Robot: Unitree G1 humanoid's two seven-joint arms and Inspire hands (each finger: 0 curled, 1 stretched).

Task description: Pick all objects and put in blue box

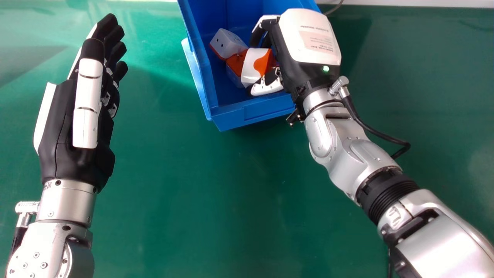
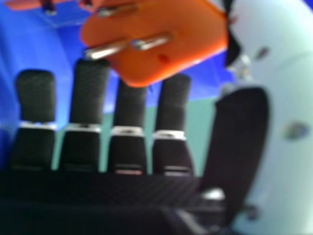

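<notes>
So the white and orange piece (image 1: 254, 66) is inside the blue box (image 1: 252, 112), right between the fingers and thumb of the robot's right hand (image 1: 305, 50). Those fingers are bent round one side with the thumb opposite, so it's basically pinched. The right hand view has its orange face (image 2: 171, 29) up by the fingertips, and I count three metal prongs on that.

Just to the left of those fingers there's one white block (image 1: 227, 43) with dark dots and an orange base. Between it and the pinched piece is an orange and purple bit (image 1: 234, 63); can't tell if that's its own object. So at least two objects in the box, maybe three.

One box, two hands. The left hand (image 1: 73, 162) is well apart from the box on its left, fingers straight and a bit spread.

Surface is a green tabletop (image 1: 231, 200), kinda shiny, with glare and shadow beyond the left fingertips. Past the right hand's fingers there's a pale strip (image 1: 405, 3) along the far edge, plus one thin cable (image 1: 335, 7) near it.
</notes>
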